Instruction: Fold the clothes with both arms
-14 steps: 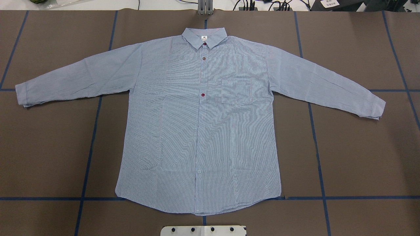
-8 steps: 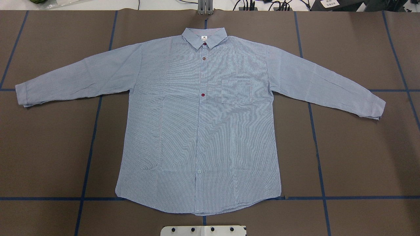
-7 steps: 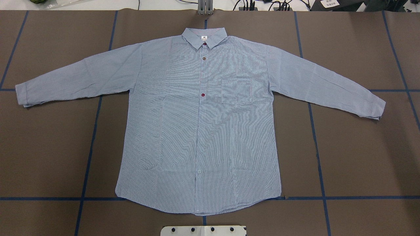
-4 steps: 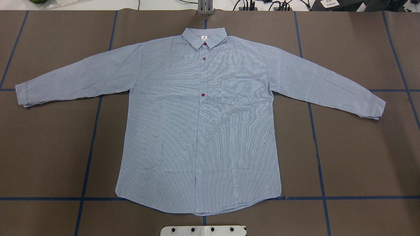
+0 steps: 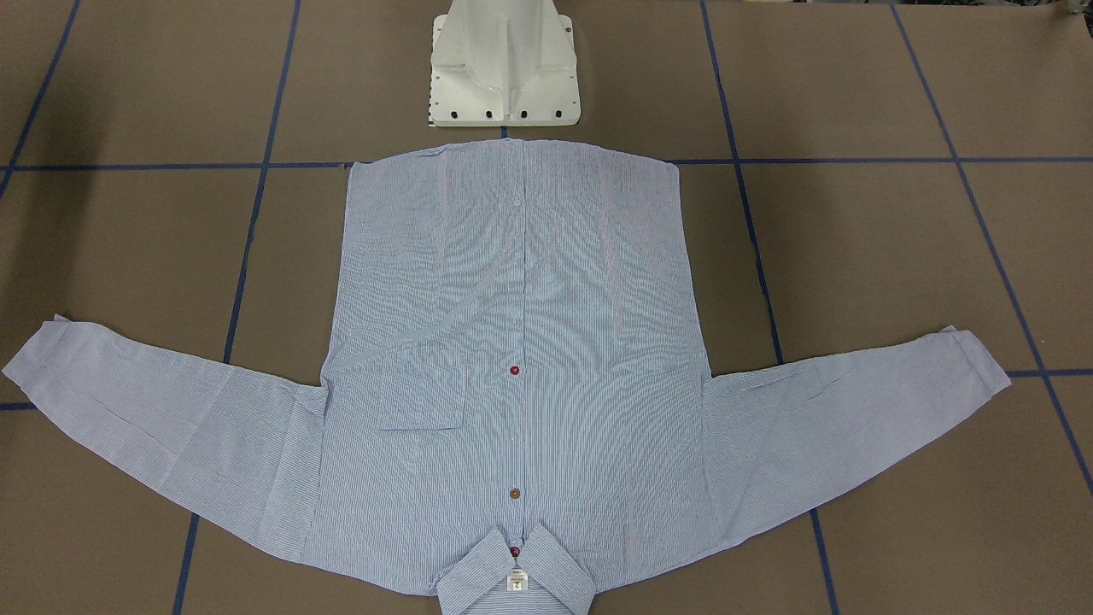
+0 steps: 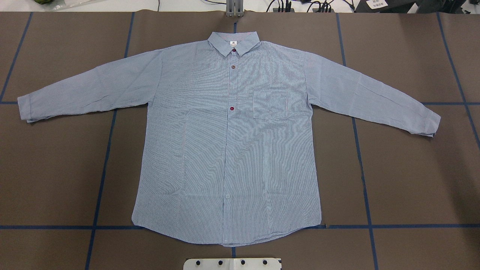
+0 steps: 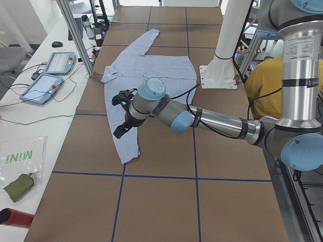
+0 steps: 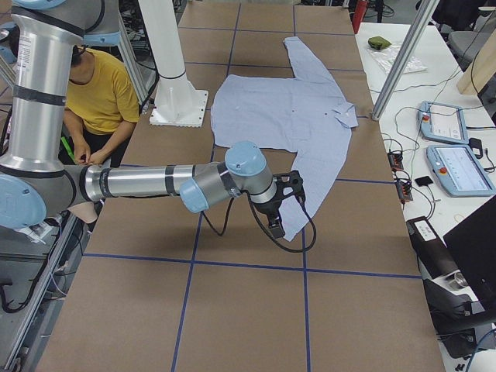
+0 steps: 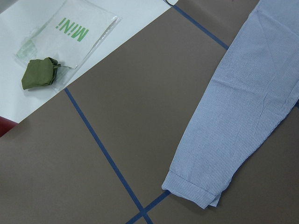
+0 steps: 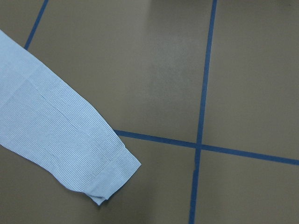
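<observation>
Left gripper point(image 7: 119, 132), right gripper point(image 8: 277, 227): each hangs over a sleeve end; finger spread cannot be told
Left cuff point(image 9: 194, 189), right cuff point(image 10: 112, 179): just below the fingers, likely first pinch points
Shirt point(image 6: 228, 150): flat, buttoned, sleeves outspread between both grippers, seemingly one cuff per arm
Collar point(image 6: 233, 42): farthest from the fingers

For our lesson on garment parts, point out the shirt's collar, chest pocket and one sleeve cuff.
collar point(image 6: 233, 39), overhead view, its centre.
chest pocket point(image 6: 270, 105), overhead view, the pocket's middle.
sleeve cuff point(image 9: 192, 190), left wrist view, middle of the band.
</observation>
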You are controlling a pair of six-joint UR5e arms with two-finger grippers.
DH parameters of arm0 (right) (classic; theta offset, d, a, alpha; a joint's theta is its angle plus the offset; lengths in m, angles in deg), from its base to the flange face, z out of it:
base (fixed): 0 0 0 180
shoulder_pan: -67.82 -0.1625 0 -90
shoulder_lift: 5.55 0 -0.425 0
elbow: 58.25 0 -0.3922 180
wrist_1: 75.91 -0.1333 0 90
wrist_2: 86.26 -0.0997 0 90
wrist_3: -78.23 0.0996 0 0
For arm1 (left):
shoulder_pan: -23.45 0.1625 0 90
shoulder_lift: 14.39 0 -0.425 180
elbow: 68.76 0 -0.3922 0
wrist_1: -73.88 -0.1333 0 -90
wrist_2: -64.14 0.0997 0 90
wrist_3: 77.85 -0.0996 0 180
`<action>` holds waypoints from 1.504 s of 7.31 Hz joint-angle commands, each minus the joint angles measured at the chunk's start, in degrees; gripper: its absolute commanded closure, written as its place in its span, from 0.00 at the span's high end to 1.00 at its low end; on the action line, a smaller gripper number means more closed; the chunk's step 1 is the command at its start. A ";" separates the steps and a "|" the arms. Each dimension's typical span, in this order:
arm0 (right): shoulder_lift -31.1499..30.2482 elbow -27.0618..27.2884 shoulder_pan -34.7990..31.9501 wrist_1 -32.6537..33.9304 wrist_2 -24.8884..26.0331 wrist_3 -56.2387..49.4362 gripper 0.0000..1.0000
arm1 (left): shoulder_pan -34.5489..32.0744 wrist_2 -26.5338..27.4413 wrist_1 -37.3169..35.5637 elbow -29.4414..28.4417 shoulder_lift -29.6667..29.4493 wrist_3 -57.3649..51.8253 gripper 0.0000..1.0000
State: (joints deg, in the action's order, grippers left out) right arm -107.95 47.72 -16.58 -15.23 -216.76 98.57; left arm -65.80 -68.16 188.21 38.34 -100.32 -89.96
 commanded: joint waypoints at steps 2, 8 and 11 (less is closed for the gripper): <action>-1.05 -9.35 13.87 -26.94 11.37 32.66 0.99 | -0.04 -0.07 0.01 0.22 0.23 -0.01 1.00; -1.14 -17.71 35.52 -39.04 36.80 53.48 0.79 | -0.04 -0.07 0.01 0.57 0.23 0.07 1.00; -0.53 -19.13 38.16 -39.68 40.14 54.63 0.70 | -0.04 -0.07 0.01 0.57 0.32 -0.01 1.00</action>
State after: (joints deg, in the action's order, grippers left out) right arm -108.72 29.22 20.47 -54.74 -177.92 152.58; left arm -65.84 -68.23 188.23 38.90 -100.03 -89.95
